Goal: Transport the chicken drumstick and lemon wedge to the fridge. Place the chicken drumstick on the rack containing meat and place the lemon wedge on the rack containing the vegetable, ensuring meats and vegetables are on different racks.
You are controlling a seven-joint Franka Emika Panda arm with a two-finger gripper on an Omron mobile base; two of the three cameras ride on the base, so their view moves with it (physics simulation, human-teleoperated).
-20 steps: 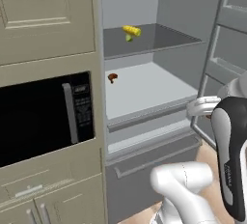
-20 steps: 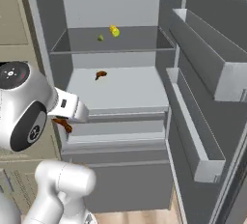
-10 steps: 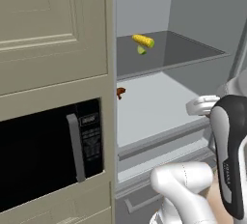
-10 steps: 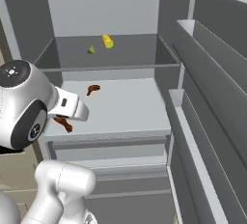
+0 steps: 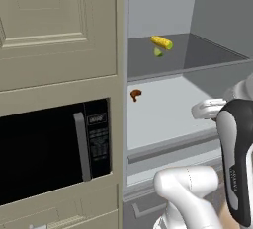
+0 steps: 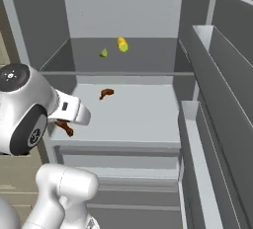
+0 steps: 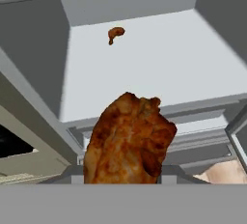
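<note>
In front of the open fridge (image 6: 197, 124), just short of its lower rack (image 6: 143, 119): one chicken drumstick (image 7: 129, 141), browned, held between the fingers of the gripper (image 7: 123, 177), which is closed on it; from the right base camera its dark end (image 6: 64, 127) hangs below the hand at the rack's front left edge. On the lower rack, toward the back left: one small piece of cooked meat (image 5: 135, 94), lying alone and well apart from the held drumstick. On the upper rack (image 5: 207, 55): one lemon wedge (image 6: 104, 53), greenish, and just beside it one ear of corn (image 6: 122, 44), yellow. To the left of the fridge: beige cabinets (image 5: 54, 25) with a black microwave (image 5: 49, 149) built in beneath.
</note>
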